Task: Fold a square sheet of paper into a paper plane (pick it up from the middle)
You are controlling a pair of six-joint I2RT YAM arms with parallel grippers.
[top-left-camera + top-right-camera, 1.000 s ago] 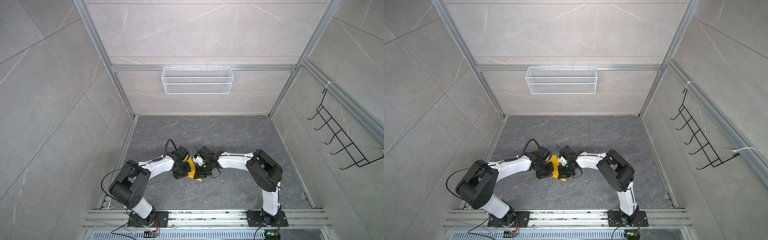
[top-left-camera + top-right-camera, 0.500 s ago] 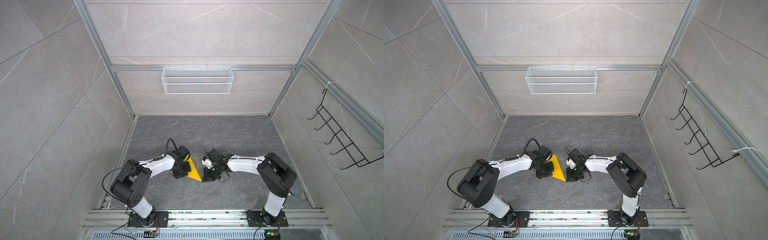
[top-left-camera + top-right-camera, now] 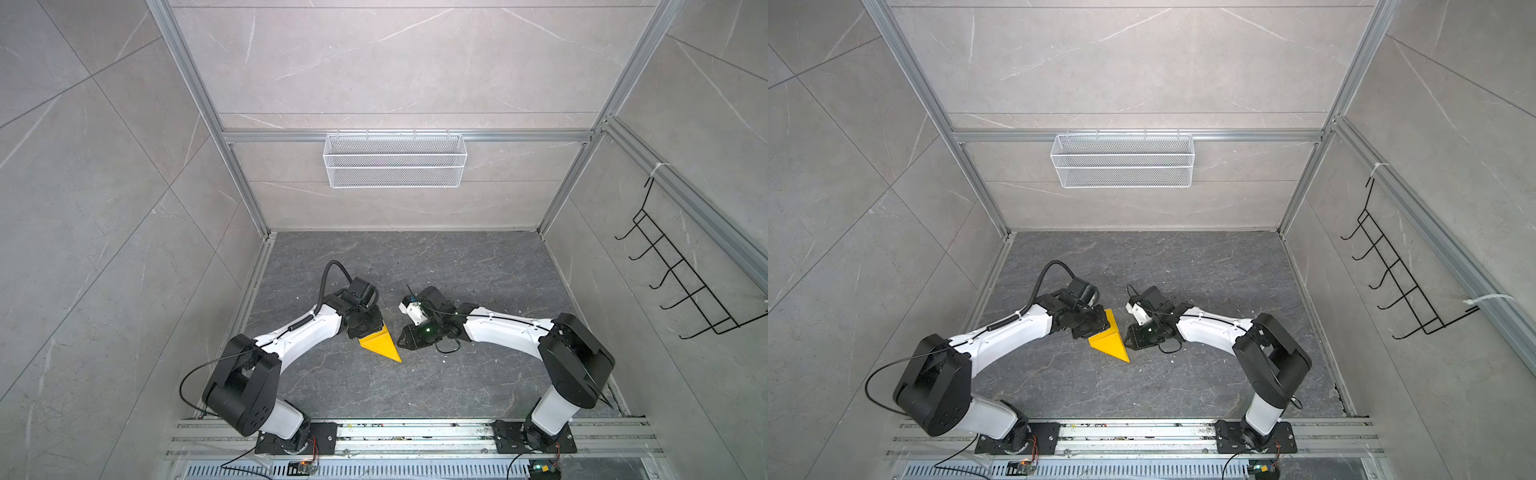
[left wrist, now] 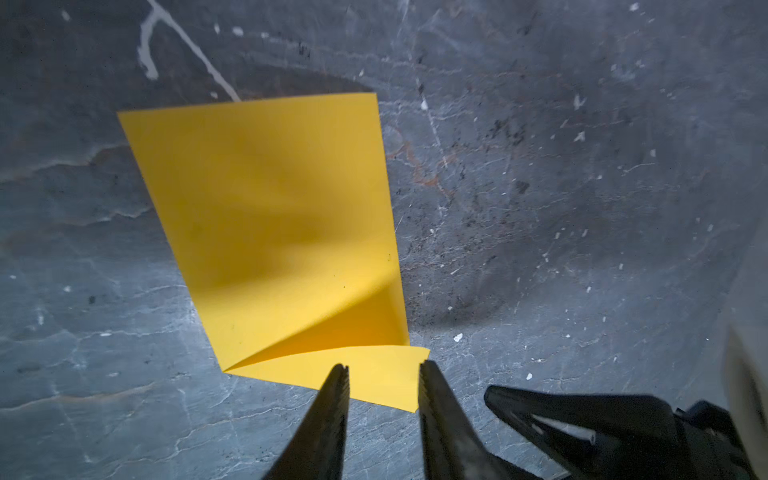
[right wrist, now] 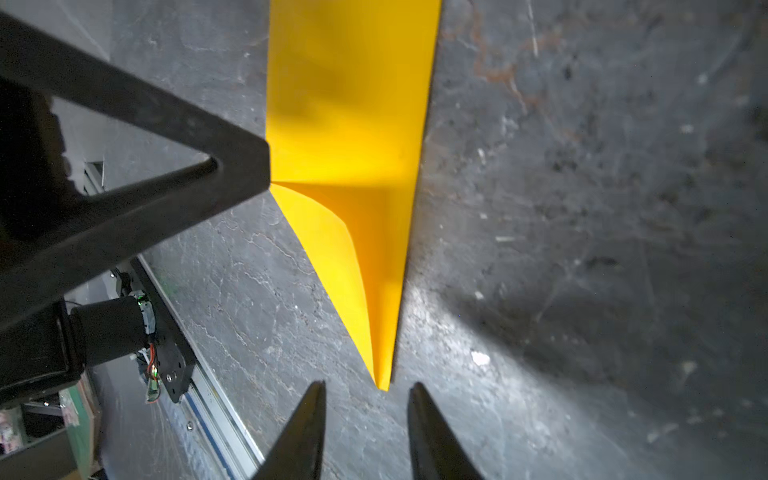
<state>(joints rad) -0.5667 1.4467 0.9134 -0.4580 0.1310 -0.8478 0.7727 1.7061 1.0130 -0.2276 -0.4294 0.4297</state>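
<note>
Dark grey veined tabletop (image 3: 478,266), scuffed, with white specks. Pale tiled walls, aluminium frame. White wire basket (image 3: 395,166) on back wall, black hook rack (image 3: 673,282) on right wall. Paper plane (image 3: 380,350) lies mid-tabletop, a pointed wedge with one flap lifted. Left claw (image 4: 382,368) released over its wide end. Right claw (image 5: 365,386) released, just off the tip.

Grey marble-look tile walls (image 3: 374,62); dark stone floor (image 3: 478,270), flecked white; white wire mesh basket (image 3: 395,166) on back aluminium rail (image 3: 270,136); black wire hook rack (image 3: 702,286) on right wall.
</note>
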